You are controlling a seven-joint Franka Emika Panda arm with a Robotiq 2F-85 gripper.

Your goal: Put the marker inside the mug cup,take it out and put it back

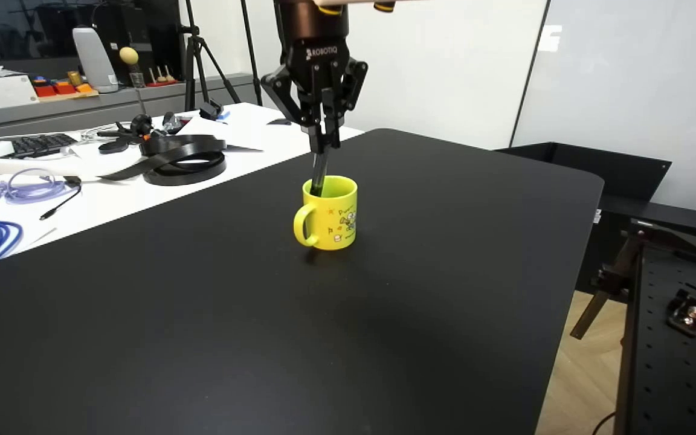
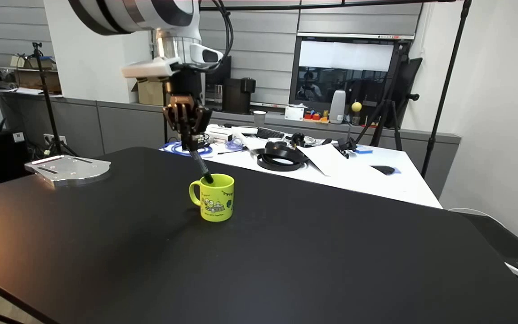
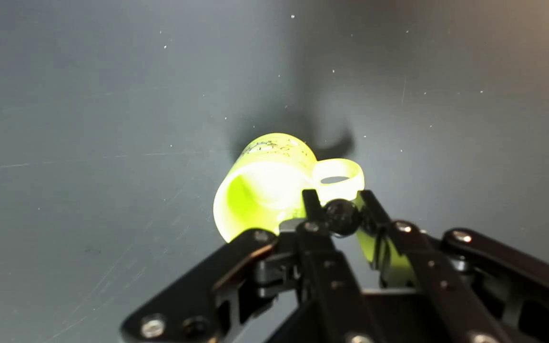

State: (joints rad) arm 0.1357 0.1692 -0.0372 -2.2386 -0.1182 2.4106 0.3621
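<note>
The yellow mug cup [image 1: 335,223] stands upright on the black table, and it also shows in both exterior views [image 2: 216,202] with its loop handle to the left. My gripper [image 1: 325,142] is above the mug, pointing down, and shut on the marker [image 1: 320,172]. The marker has a greyish clear barrel and a dark lower end. In an exterior view the marker [image 2: 201,166] hangs tilted, its dark tip at the mug's opening; how deep it sits is unclear. In the wrist view the marker's round end [image 3: 342,217] shows between the fingertips [image 3: 339,205], beside the mug's opening [image 3: 265,195].
A white table [image 1: 251,130] with a roll of black strap [image 1: 185,160], cables and other items adjoins the black table [image 1: 263,338]. A metal plate [image 2: 70,168] lies at the black table's far left corner in an exterior view. A tripod [image 1: 197,66] stands behind.
</note>
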